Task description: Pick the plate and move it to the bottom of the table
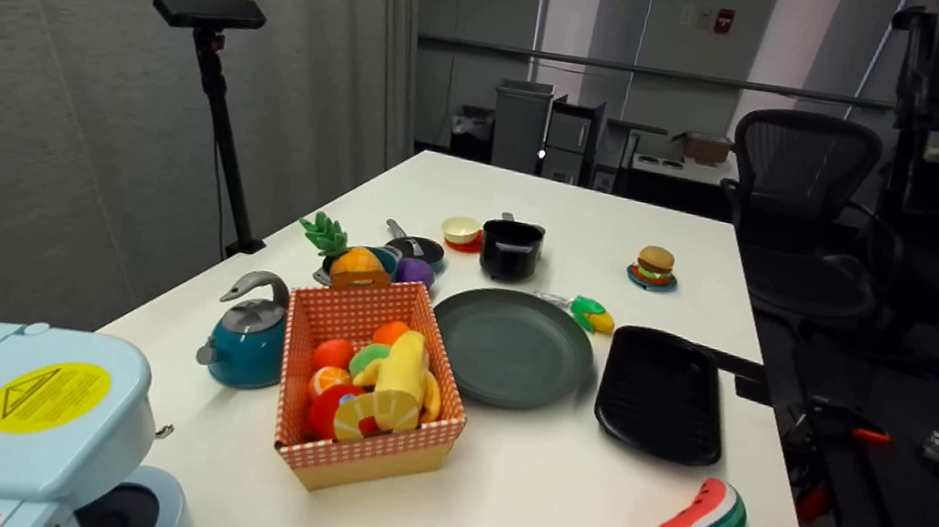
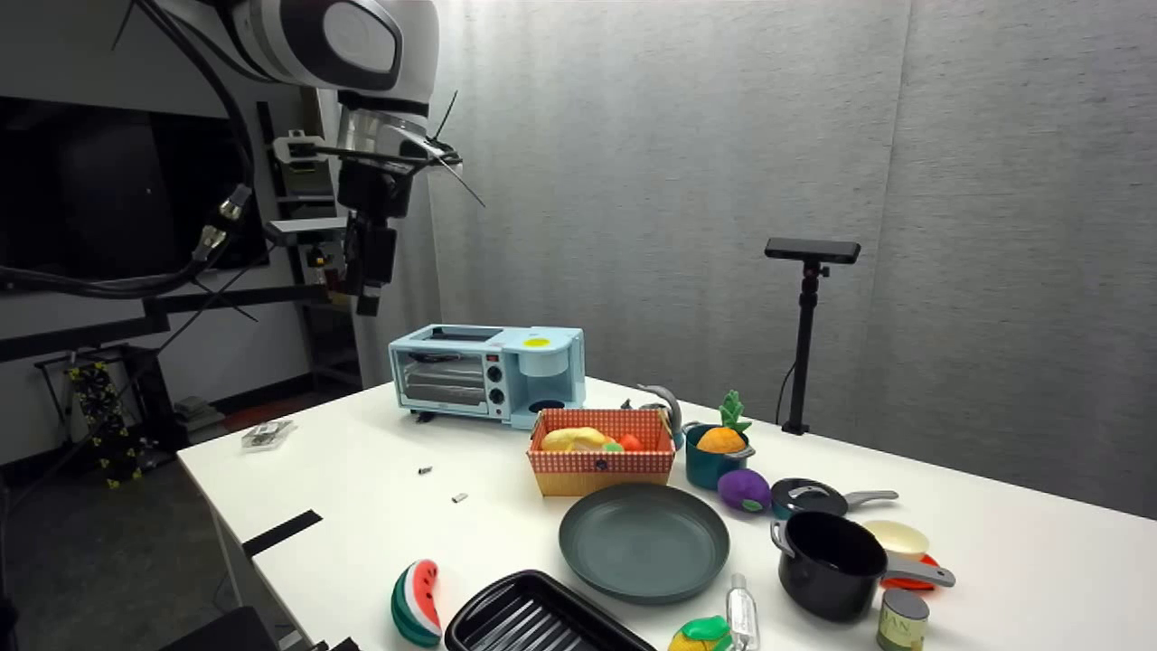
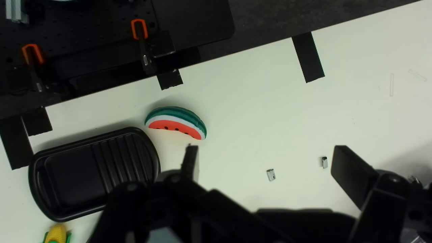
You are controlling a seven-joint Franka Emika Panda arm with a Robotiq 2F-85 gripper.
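Note:
The round dark grey plate (image 1: pixel 513 348) lies flat on the white table (image 1: pixel 546 504), between the orange checked fruit basket (image 1: pixel 375 379) and the black tray (image 1: pixel 660 396). It also shows in an exterior view (image 2: pixel 644 542), with the table around it (image 2: pixel 362 515). The plate is not clearly seen in the wrist view. My gripper (image 2: pixel 368 303) hangs high above the table, well apart from the plate, on the toaster's side. In the wrist view my gripper (image 3: pixel 266 160) is open with nothing between its wide-apart fingers.
A watermelon slice (image 3: pixel 176 122), small metal pieces (image 3: pixel 271 174) and the black tray (image 3: pixel 96 172) lie below. A light-blue toaster oven (image 2: pixel 488 371) stands beyond the basket. A kettle (image 1: pixel 249 338), black pot (image 2: pixel 832 565), toy corn (image 1: pixel 591 315) and clear bottle (image 2: pixel 742 615) surround the plate.

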